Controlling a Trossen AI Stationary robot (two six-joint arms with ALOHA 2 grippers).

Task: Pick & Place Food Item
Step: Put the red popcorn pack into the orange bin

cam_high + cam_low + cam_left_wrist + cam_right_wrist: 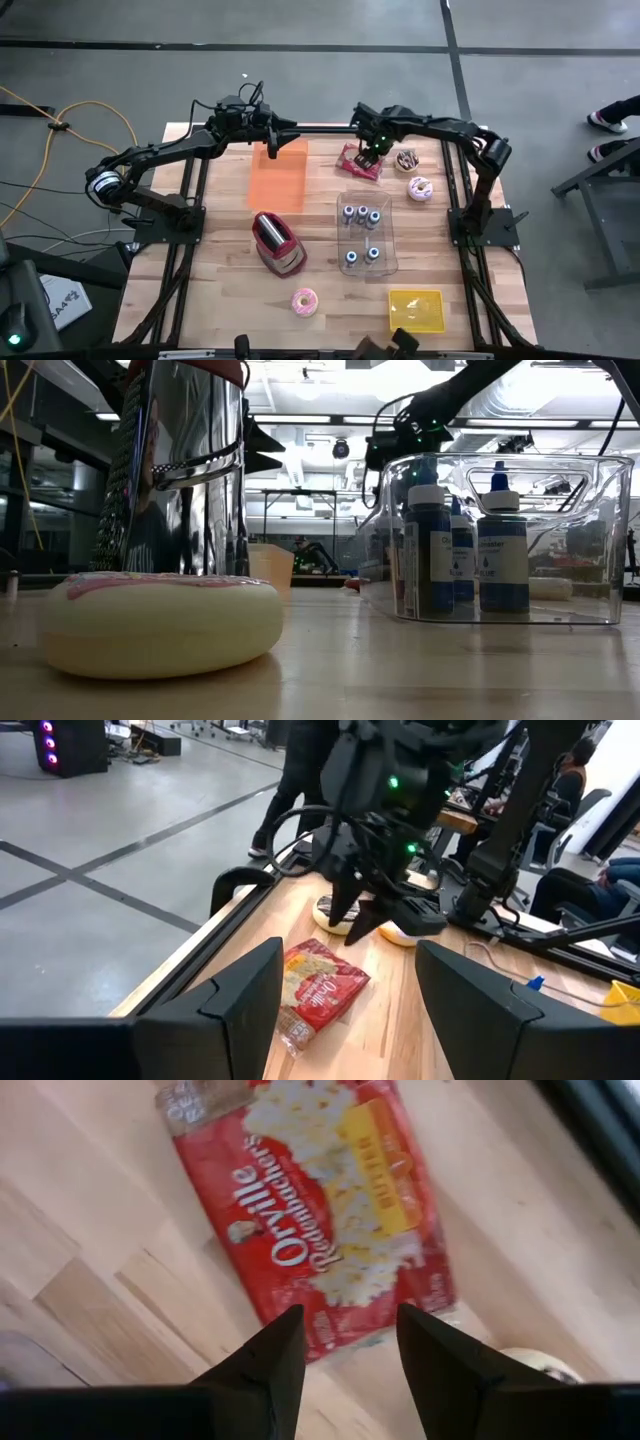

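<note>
Popcorn bag [315, 1230] lies flat near the table's far edge, directly under your right gripper [345, 1345].

The bag is red, printed with popcorn and a yellow panel, and lies at a slant on the wood. Your right gripper's fingers stand parted just above it, holding nothing. Your left gripper [300, 128] hovers over the orange mat [277, 175], jaws apart and empty. Count three donuts: two [420, 188] beside the bag and one [304, 301] near the front edge. The clear bin [366, 235] holds five bottles. One box grater and one yellow tray [417, 310] stand nearer the front. Bare wood lies between the bag and the mat.
</note>
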